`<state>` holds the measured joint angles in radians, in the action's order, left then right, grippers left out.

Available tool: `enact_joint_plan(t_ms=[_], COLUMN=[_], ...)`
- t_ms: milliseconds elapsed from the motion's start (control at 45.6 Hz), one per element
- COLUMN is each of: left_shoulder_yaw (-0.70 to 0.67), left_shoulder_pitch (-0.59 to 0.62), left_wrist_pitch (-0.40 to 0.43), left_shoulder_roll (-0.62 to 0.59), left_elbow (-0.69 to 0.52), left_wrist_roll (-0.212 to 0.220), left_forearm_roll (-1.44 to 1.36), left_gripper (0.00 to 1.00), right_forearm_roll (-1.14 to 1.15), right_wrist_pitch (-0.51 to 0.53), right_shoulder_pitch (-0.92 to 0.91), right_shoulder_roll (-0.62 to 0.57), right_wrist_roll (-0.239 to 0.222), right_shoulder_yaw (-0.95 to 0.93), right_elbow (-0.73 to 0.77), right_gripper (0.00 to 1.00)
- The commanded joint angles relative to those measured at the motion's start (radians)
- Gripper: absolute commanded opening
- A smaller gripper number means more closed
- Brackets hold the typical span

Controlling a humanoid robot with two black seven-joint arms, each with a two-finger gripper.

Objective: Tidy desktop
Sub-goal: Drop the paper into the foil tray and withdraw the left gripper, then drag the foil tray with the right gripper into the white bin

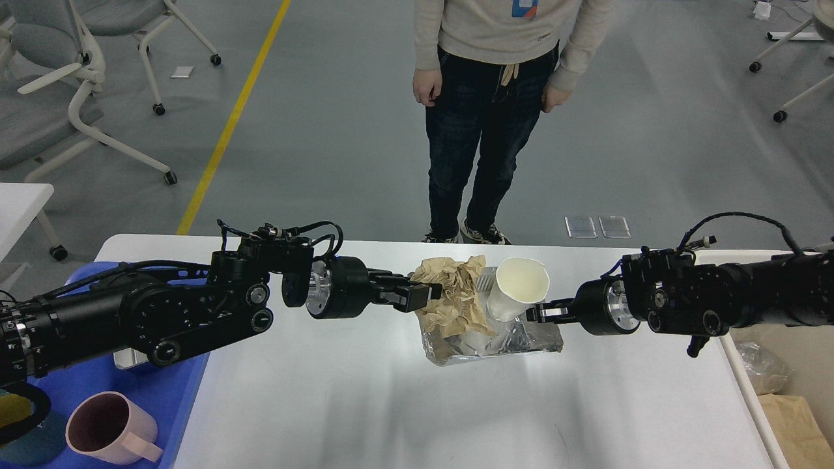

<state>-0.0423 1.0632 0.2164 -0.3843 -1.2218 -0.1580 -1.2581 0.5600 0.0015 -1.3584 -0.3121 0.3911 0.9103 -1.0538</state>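
Note:
The white desktop (365,404) fills the lower middle of the head view. Over it my right gripper holds up a crumpled foil tray (541,339). My left gripper (427,294) is opening to let go of a crumpled brown paper (456,296) over the tray's left part. A white paper cup (518,288) stands tilted in the tray. My right gripper (534,314) is shut on the tray's right edge.
A blue plastic tray (186,384) at the left edge holds a pink mug (107,430), a dark mug (19,426) and a mostly hidden metal box. A person (495,98) stands just beyond the far edge. A brown bag (795,423) sits right of the table.

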Motion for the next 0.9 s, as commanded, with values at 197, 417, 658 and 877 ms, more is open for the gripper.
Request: enact_joint_plan(t_ms=[197, 417, 658, 877], left_shoulder_yaw=[-0.054, -0.181, -0.405, -0.596], left_shoulder_pitch=[-0.046, -0.101, -0.195, -0.345], left_wrist_pitch=[0.006, -0.002, -0.031, -0.034], left_shoulder_roll=[-0.019, -0.067, -0.16, -0.245], left_elbow=[-0.007, -0.007, -0.007, -0.008], left_wrist_roll=[-0.001, 0.0, 0.002, 0.0], left_forearm_roll=[0.085, 0.153, 0.299, 0.353], left_gripper=[0.96, 0.96, 0.96, 0.96], right_forearm_roll=[0.0, -0.019, -0.058, -0.092], right_wrist_pitch=[0.0, 0.002, 0.005, 0.005], right_shoulder_pitch=[0.008, 0.013, 0.054, 0.117], right_shoulder_roll=[-0.007, -0.05, -0.128, -0.242], right_wrist_roll=[-0.001, -0.001, 0.003, 0.003], right_shoulder_yaw=[-0.013, -0.013, -0.063, -0.107], right_elbow=[0.001, 0.005, 0.001, 0.001], right_gripper=[0.0, 0.0, 0.0, 0.0])
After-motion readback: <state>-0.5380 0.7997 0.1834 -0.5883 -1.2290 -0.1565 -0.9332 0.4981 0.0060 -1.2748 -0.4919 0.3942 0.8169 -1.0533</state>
